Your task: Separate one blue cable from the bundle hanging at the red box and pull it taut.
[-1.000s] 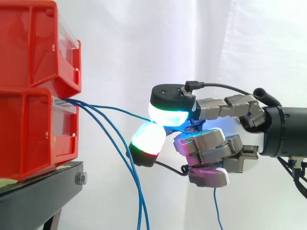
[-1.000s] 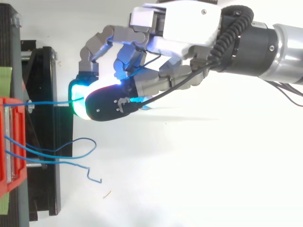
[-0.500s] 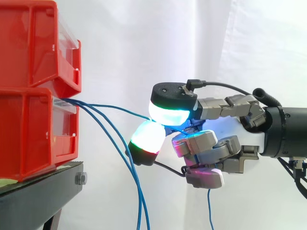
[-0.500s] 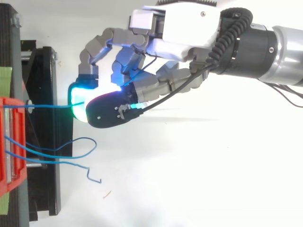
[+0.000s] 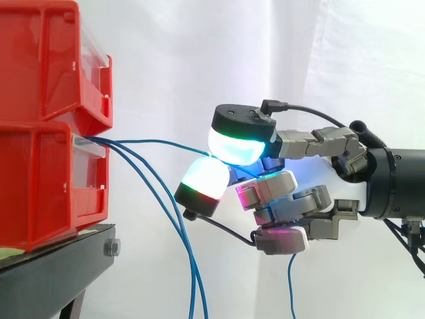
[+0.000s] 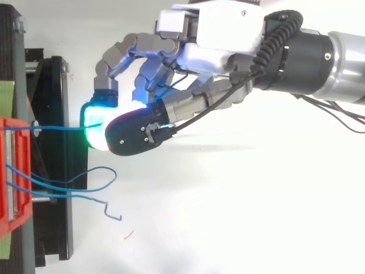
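Note:
Three thin blue cables come out of the lower red box (image 5: 46,183). One blue cable (image 5: 156,142) (image 6: 57,128) runs nearly straight from the box to my hand (image 5: 299,193) (image 6: 222,40), pinched between two glowing fingertips (image 5: 236,143). Its loose tail (image 5: 290,286) hangs down below the hand. The other two cables (image 5: 174,229) (image 6: 85,181) sag from the box and drop toward the floor. My hand sits to the right of the boxes, at the height of the lower box's opening, fingers curled.
A second red box (image 5: 50,63) is stacked on the lower one, both on a black stand (image 5: 60,266) (image 6: 54,171). A white curtain hangs behind. Open room lies right of the stand, under and below the arm.
The pinching fingertips have lifted slightly and the held cable now runs flatter and straighter from the box. The cable's tail has shifted a little left under the hand.

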Robot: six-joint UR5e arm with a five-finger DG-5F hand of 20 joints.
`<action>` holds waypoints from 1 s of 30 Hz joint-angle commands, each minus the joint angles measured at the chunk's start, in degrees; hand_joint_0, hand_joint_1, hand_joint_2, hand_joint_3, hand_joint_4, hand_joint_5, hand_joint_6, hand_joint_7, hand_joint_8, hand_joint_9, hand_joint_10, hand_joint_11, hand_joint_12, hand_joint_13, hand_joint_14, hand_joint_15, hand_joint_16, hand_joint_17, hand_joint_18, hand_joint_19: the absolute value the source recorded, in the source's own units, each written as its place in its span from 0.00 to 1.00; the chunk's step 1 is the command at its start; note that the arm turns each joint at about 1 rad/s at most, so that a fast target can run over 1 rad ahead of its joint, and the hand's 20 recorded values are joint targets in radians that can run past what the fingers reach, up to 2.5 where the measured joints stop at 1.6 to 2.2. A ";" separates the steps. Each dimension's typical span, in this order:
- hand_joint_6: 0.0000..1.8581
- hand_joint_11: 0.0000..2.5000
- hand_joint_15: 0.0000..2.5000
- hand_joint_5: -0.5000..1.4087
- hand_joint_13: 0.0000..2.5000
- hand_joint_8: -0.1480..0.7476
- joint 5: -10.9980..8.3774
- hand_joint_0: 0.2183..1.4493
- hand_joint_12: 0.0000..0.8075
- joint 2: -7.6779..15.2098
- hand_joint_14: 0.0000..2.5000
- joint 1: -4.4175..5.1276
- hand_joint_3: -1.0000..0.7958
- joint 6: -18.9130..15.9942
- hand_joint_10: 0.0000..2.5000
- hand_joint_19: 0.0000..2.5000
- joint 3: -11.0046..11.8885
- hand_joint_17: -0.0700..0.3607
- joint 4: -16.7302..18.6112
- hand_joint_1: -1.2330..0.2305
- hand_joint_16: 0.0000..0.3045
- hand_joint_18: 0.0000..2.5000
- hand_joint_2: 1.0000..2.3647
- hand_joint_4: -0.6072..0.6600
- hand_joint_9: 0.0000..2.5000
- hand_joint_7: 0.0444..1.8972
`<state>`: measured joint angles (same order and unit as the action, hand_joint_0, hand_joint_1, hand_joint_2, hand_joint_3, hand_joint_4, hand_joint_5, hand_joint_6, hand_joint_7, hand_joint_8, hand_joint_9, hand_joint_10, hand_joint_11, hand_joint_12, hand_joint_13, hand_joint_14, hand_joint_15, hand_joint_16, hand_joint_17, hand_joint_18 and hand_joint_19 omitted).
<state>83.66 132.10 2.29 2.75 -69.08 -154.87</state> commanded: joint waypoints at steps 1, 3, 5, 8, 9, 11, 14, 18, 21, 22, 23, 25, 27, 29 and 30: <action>0.50 0.50 0.48 0.16 0.50 0.57 0.01 0.37 0.46 0.00 0.65 -0.01 0.47 -0.37 0.24 0.41 0.00 0.42 0.00 0.26 0.16 0.50 0.01 0.66 0.39 0.43; 0.50 0.50 0.48 0.16 0.50 0.57 0.10 0.37 0.46 0.00 0.65 -0.01 0.47 -0.37 0.25 0.41 0.00 0.41 -0.08 0.26 0.16 0.50 0.01 0.65 0.39 0.44; 0.50 0.50 0.48 0.16 0.50 0.57 0.10 0.37 0.46 0.00 0.65 -0.01 0.47 -0.37 0.25 0.41 0.00 0.42 0.00 0.26 0.16 0.50 0.01 0.65 0.39 0.44; 0.50 0.51 0.48 0.16 0.50 0.56 0.10 0.38 0.46 0.00 0.65 -0.01 0.46 -0.37 0.24 0.41 0.00 0.41 0.00 0.26 0.16 0.50 0.01 0.64 0.39 0.43; 0.50 0.51 0.49 0.16 0.50 0.57 0.01 0.38 0.46 0.00 0.64 -0.01 0.46 -0.37 0.24 0.41 0.00 0.41 0.00 0.26 0.16 0.50 0.01 0.64 0.39 0.44; 0.50 0.52 0.49 0.16 0.50 0.57 0.10 0.39 0.46 0.00 0.64 -0.01 0.45 -0.37 0.23 0.41 0.00 0.41 0.00 0.26 0.16 0.50 0.01 0.64 0.39 0.43; 0.49 0.52 0.49 0.16 0.50 0.57 0.10 0.34 0.46 0.00 0.65 -0.01 0.35 -0.37 0.23 0.42 0.00 0.41 -0.17 0.29 0.16 0.49 0.01 0.66 0.39 0.44; 0.47 0.50 0.46 0.17 0.50 0.56 0.10 0.29 0.46 0.00 0.68 -0.01 0.28 -0.37 0.21 0.42 0.00 0.41 -0.17 0.47 0.16 0.50 0.00 0.65 0.41 0.45; 0.46 0.51 0.46 0.17 0.50 0.56 -0.08 0.30 0.45 0.00 0.68 -0.01 0.28 -0.37 0.19 0.43 0.00 0.41 0.00 0.55 0.16 0.51 0.00 0.64 0.43 0.46; 0.46 0.52 0.46 0.18 0.51 0.56 -0.08 0.32 0.44 0.00 0.68 -0.01 0.28 -0.37 0.17 0.44 0.00 0.41 0.00 0.56 0.15 0.51 0.00 0.63 0.44 0.47; 0.45 0.52 0.46 0.18 0.51 0.55 -0.08 0.32 0.45 0.00 0.68 -0.01 0.29 -0.29 0.17 0.44 0.00 0.41 0.00 0.56 0.15 0.51 0.00 0.62 0.44 0.48; 0.45 0.52 0.45 0.18 0.51 0.56 0.01 0.34 0.43 0.00 0.68 -0.01 0.33 -0.29 0.17 0.44 0.00 0.41 0.00 0.53 0.15 0.51 0.00 0.62 0.45 0.48; 0.45 0.52 0.45 0.18 0.51 0.57 0.01 0.33 0.45 0.00 0.69 -0.01 0.39 -0.20 0.19 0.43 0.00 0.42 0.00 0.48 0.16 0.52 0.01 0.63 0.45 0.47; 0.45 0.50 0.44 0.18 0.52 0.59 0.01 0.33 0.48 0.00 0.70 0.08 0.42 -0.20 0.21 0.43 0.00 0.44 0.00 0.45 0.17 0.53 0.01 0.64 0.45 0.47; 0.45 0.47 0.43 0.18 0.53 0.61 0.01 0.33 0.50 0.00 0.70 0.08 0.46 -0.20 0.26 0.41 0.00 0.46 0.00 0.40 0.19 0.55 0.01 0.66 0.44 0.46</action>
<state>83.66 132.10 2.33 2.52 -69.08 -154.87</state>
